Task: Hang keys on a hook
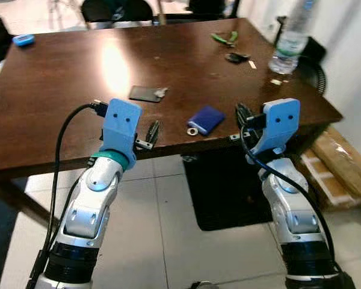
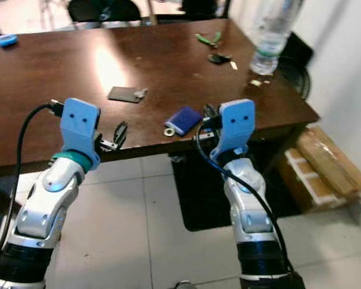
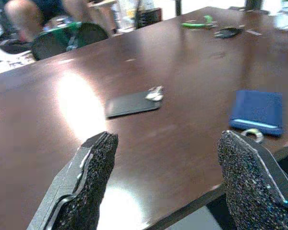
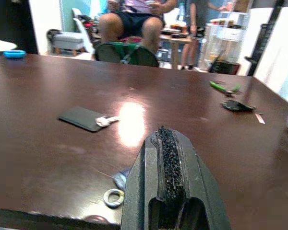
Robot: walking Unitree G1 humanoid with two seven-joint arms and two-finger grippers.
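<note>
1. Near the middle of the brown table (image 1: 60,78), the keys (image 1: 160,92) are lying against the right end of a dark flat card (image 1: 144,93), untouched.
2. You are hovering the left gripper (image 1: 151,131) at the near edge with fingers spread wide; the right gripper (image 4: 169,167) has its fingers pressed together beside a blue pouch (image 1: 206,119).
3. You are still in the approach step; next, reach farther in and pinch the keys.
4. The keys are too small to judge their axis.
</note>
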